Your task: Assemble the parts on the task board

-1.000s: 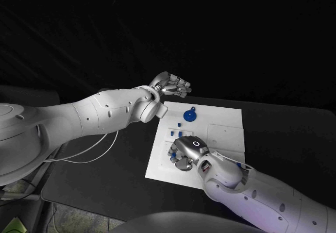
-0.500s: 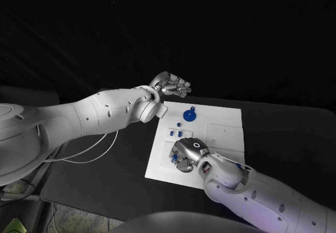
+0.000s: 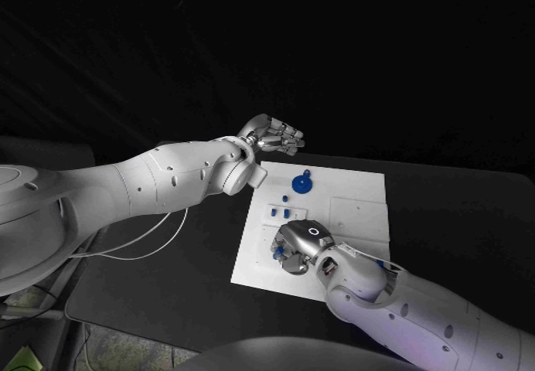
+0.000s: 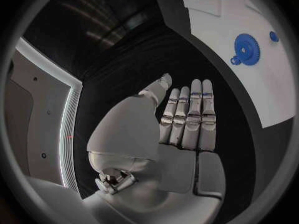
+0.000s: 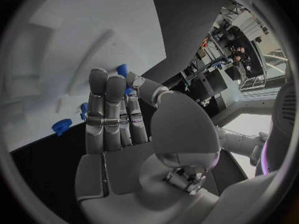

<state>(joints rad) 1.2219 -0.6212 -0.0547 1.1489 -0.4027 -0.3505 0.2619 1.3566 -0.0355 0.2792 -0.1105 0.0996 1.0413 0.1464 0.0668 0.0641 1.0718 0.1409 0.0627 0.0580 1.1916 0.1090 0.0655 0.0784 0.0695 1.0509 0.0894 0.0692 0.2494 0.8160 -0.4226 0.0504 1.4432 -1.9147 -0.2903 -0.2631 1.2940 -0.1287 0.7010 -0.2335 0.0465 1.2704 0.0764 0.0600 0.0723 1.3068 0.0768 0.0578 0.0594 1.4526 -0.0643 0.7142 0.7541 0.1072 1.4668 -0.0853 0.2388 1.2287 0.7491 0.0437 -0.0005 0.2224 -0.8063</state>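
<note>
The white task board (image 3: pixel 355 193) lies mid-table. A blue gear (image 3: pixel 302 184) stands near its far left corner, also seen as the gear (image 4: pixel 248 49) on the board (image 4: pixel 212 5). Small blue parts (image 3: pixel 287 212) lie just nearer. My right hand (image 3: pixel 299 246) reaches down on the board's near left part, fingers toward the surface. In the right wrist view the right hand (image 5: pixel 118 109) pinches a small blue part (image 5: pixel 123 70) between thumb and fingers. My left hand (image 3: pixel 273 137) hovers beyond the board's far left corner; its fingers (image 4: pixel 190 114) are straight and hold nothing.
Black table (image 3: pixel 167 263) surrounds the board. A cable (image 3: pixel 145 239) hangs under my left arm at the table's left side. Two more blue parts (image 5: pixel 62 126) lie on the board past my right hand's fingers. The board's right half (image 3: pixel 362 212) holds a white plate and a blue part.
My right hand has slid a little toward the board's near edge. The left arm and hand have not moved.
</note>
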